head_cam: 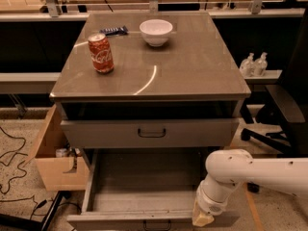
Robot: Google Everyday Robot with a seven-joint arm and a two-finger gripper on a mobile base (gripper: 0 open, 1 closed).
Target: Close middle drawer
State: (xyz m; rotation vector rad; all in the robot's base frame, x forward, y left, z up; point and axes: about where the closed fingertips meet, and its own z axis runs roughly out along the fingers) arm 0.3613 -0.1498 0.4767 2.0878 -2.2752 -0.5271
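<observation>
Grey-brown metal is seen in the cabinet (192, 76), whose flat top is viewed from above and in front; on that top a red soda can (101, 53) is stood upright near the left edge, a white bowl (156, 32) is set further back toward the middle, and a dark blue packet (114, 31) is laid flat just behind the can, left of the bowl; below the top a taller-fronted drawer (106, 134) with a dark handle is found slightly forward of the cabinet body, a dark gap being left above its panel; beneath it the middle drawer (144, 186) is drawn far out toward the camera, its wide tray laid bare and its low front panel cut by the lower edge of the view, where a small dark loop handle (156, 224) is partly shown; the white arm (260, 170) is brought in from the right and bent down at a rounded joint, and the gripper (202, 219) is placed at the right end of the drawer's front panel, its cream-coloured tip seemingly in touch with the panel's top edge; the gripper is closed, but whether it has hold of anything cannot be told; a cardboard box (53, 170) is stood on the floor left of the cabinet, two small pump bottles (253, 64) are kept on a ledge to the right, and a black chair (284, 112) is placed below them, beside the arm
</observation>
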